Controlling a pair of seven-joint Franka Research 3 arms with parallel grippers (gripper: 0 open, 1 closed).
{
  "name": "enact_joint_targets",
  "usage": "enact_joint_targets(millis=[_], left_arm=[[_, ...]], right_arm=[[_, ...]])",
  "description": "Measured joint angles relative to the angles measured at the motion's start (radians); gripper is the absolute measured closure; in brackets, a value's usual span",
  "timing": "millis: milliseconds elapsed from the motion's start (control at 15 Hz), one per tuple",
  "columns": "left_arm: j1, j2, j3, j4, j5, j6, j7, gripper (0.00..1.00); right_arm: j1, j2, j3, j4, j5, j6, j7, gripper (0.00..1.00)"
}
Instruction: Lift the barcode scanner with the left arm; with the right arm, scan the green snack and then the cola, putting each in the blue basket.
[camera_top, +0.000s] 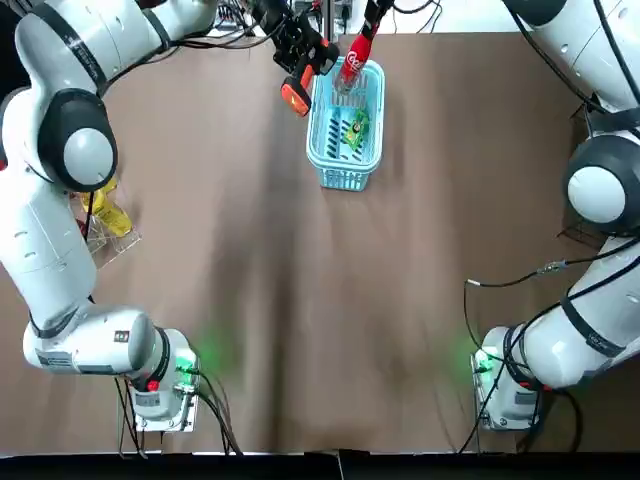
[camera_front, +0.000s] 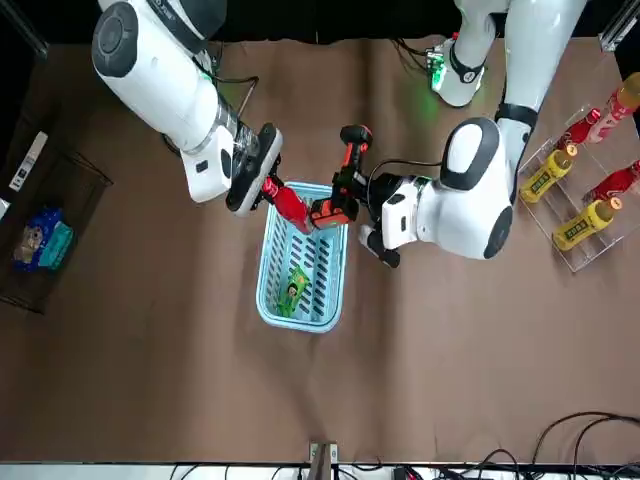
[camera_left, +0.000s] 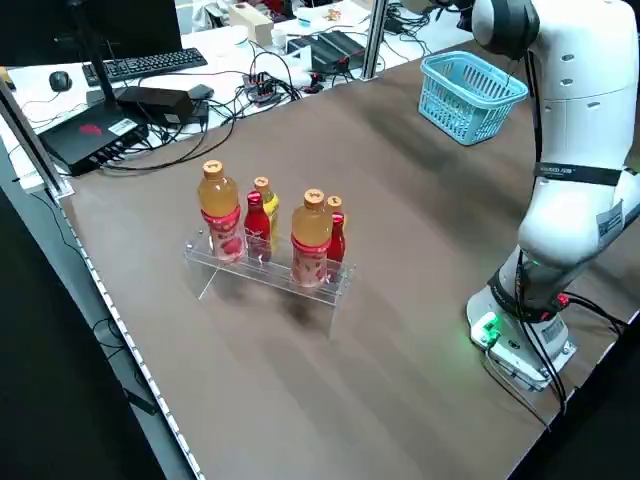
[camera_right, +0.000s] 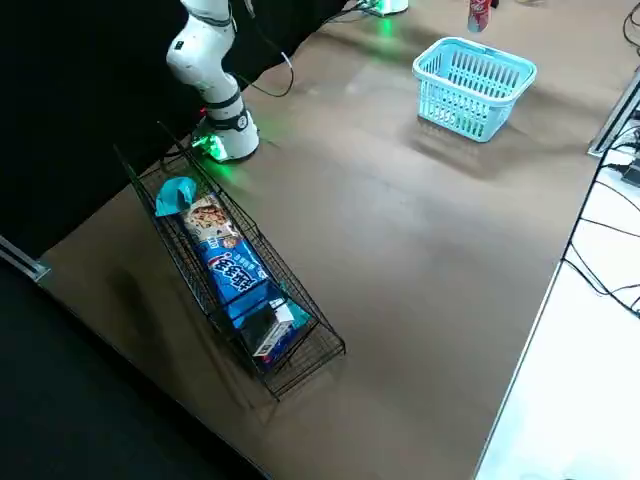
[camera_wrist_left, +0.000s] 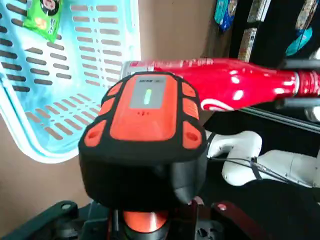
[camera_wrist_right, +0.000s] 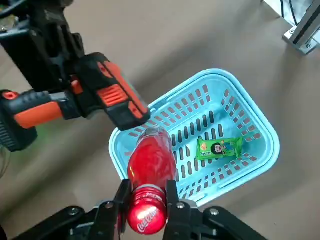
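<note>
Barcode scanner (camera_top: 296, 96): was held aloft, left gripper (camera_top: 290, 45) jaws closed on it, just left of the blue basket (camera_top: 322, 150). Cola (camera_wrist_right: 150, 162): tilted red bottle, right gripper (camera_wrist_right: 146, 192) jaws clamped at its neck, hung over the basket's far end beside the scanner head. Green snack (camera_top: 356, 130): lay inside the basket, which stood on the brown surface (camera_top: 300, 300).

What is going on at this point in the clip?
The left end effector holds the scanner in the air beside the basket, with its head close to the cola bottle. The right end effector grips that bottle by its cap end, raised above the basket. The green snack already lies inside the basket. It looks like the cola is being scanned and has not yet gone in.
</note>
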Motion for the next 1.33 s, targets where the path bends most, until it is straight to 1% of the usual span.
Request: enact_joint_targets(millis=[200,733,867,933,1067,1200,1333], left_arm=[[-0.011,0.011,0.0,0.0,0.0,0.021,-0.001,0.64],[-0.012,0.016,0.009,0.0,0.0,0.023,-0.001,0.64],[-0.011,0.015,0.017,0.004,0.011,0.023,-0.025,0.64],[-0.01,0.013,0.025,0.007,0.044,0.022,-0.048,0.64],[0.003,0.001,0.034,0.016,0.145,0.004,-0.08,0.64],[0.029,-0.03,0.042,0.019,0.231,-0.018,-0.107,0.64],[0.074,-0.061,0.046,0.019,0.33,-0.027,-0.138,0.64]], right_arm=[[0.0,0.0,-0.001,0.0,0.002,0.0,0.0,0.68],[-0.002,0.0,-0.003,0.0,0.003,0.0,-0.008,0.68],[-0.006,0.003,-0.012,-0.004,0.003,-0.003,-0.008,0.68],[-0.008,0.008,-0.015,-0.013,0.003,-0.005,-0.008,0.68],[-0.012,0.028,-0.018,-0.041,0.002,-0.007,-0.008,0.68],[-0.009,0.065,-0.018,-0.068,-0.005,-0.005,-0.008,0.68],[0.005,0.112,-0.017,-0.077,-0.039,0.001,0.009,0.68]])
